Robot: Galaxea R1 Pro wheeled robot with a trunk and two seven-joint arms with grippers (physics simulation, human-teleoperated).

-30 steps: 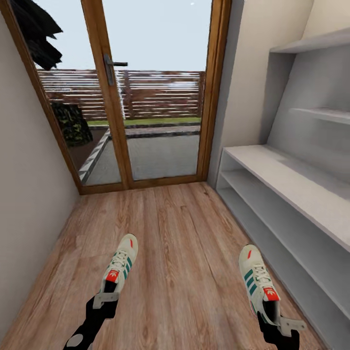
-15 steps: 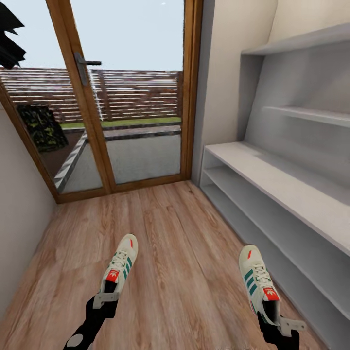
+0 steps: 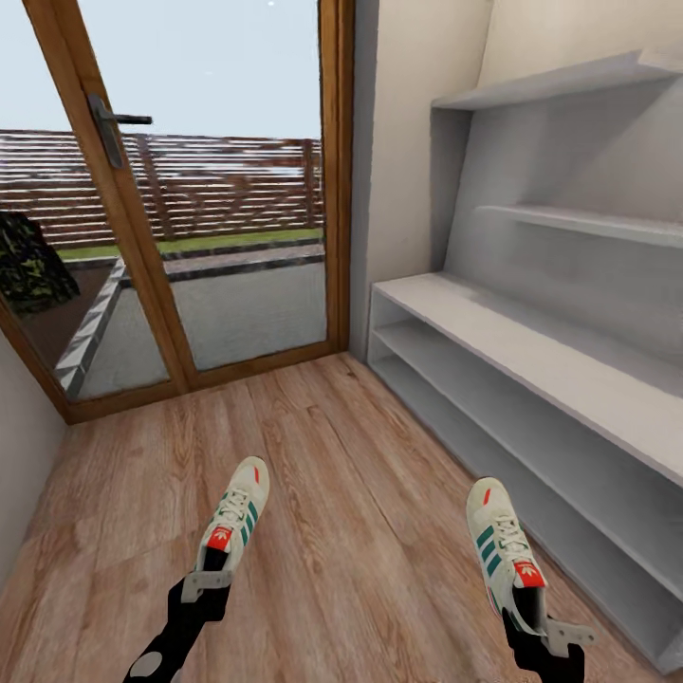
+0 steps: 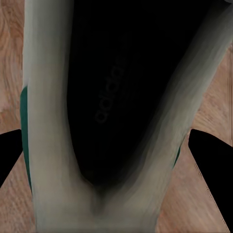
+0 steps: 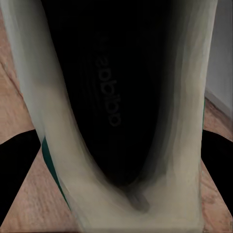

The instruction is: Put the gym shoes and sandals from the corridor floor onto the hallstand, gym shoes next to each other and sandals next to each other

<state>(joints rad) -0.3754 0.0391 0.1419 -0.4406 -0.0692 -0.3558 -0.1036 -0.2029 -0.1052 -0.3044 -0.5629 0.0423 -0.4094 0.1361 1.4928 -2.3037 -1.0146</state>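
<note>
Carrying one gym shoe in each closed end effector, left [image 3: 211, 581] gripping the left shoe [image 3: 235, 517], right [image 3: 543, 634] the right shoe [image 3: 505, 550], above the floor [image 3: 360, 531]; next, set both side by side on the shoe rack [image 3: 531, 379].

The shoe [image 5: 121, 107] is seen from the heel end, looking into its opening. The interior is black, with faint lettering on the insole. The collar and side walls are cream-white and run down to the heel, where they meet. A teal-green stripe shows on one outer side of the shoe. Two black fingers [image 5: 19, 160] flank the heel, one on each side. Wood-plank floor [image 5: 29, 204] lies behind the shoe.
</note>
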